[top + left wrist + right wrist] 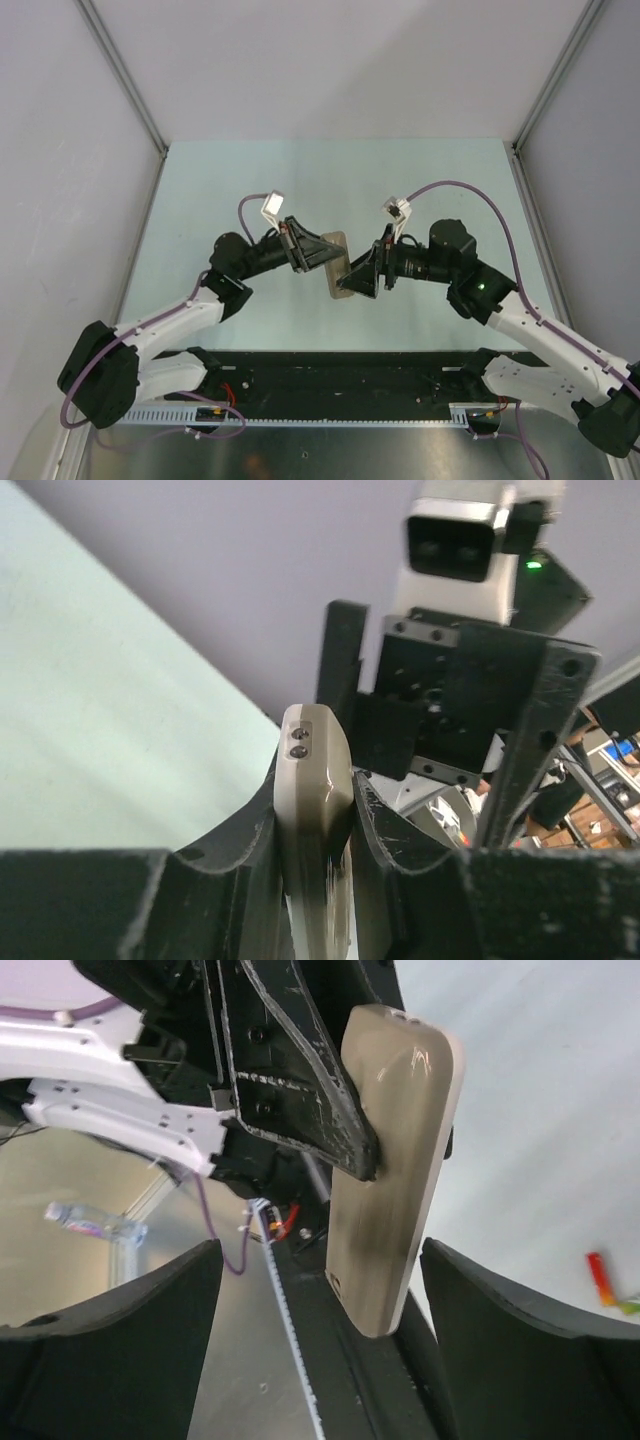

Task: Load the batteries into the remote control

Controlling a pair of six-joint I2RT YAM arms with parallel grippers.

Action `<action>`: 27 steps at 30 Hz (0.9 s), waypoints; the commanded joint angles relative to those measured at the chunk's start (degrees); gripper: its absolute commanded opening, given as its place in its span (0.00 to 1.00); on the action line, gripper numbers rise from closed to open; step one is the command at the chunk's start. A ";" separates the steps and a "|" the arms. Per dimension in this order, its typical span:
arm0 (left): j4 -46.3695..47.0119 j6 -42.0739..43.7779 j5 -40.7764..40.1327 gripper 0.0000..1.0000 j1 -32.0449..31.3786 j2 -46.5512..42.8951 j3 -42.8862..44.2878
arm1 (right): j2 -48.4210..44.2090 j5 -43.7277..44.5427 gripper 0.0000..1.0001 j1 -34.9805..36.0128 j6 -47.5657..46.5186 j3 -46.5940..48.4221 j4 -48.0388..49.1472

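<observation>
The remote control (336,262) hangs above the table with its plain pale back showing. My left gripper (308,250) is shut on it, and in the left wrist view its fingers (245,840) press both sides of the remote control (312,750). My right gripper (366,274) faces it from the right. In the right wrist view the remote control (395,1160) hangs between that open gripper's (320,1260) wide jaws, touching neither. A red battery (598,1265) and part of a green one (630,1307) lie on the table at the right edge.
A black rail (340,375) and a white toothed strip (290,1330) run along the near edge, over a metal sheet (330,450). Grey enclosure walls (60,150) stand on three sides. A plastic bottle (85,1222) lies beyond the bench.
</observation>
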 commanded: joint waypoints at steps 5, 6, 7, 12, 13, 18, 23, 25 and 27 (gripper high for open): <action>-21.81 1.13 -3.73 0.00 2.45 0.88 6.59 | -2.43 19.55 0.85 2.93 -13.84 10.18 -18.07; -26.36 1.82 -5.50 0.00 2.45 0.18 6.76 | -2.52 22.57 0.84 3.90 -14.74 10.37 -19.39; -28.23 2.44 -6.65 0.00 2.54 -0.17 7.29 | -2.95 26.08 0.83 6.87 -15.71 10.37 -21.32; -34.92 0.78 -1.93 0.00 5.26 2.28 9.22 | -2.17 54.04 0.79 19.61 -22.98 10.37 -24.24; -35.10 0.34 -0.78 0.00 5.96 3.41 9.58 | -1.82 56.85 0.79 21.99 -24.75 10.37 -24.06; -35.54 -0.28 4.31 0.00 6.32 5.09 11.60 | 2.83 68.57 0.82 33.60 -32.40 10.37 -24.33; -38.35 -0.28 7.75 0.00 6.50 7.46 14.67 | 5.57 68.49 0.79 36.08 -35.31 9.14 -20.99; -39.06 -0.28 9.85 0.00 6.41 8.26 15.55 | 6.71 68.13 0.78 35.82 -36.54 8.87 -19.85; -39.32 -0.37 10.74 0.00 6.41 8.96 15.64 | 7.06 68.57 0.77 35.64 -36.90 8.44 -18.71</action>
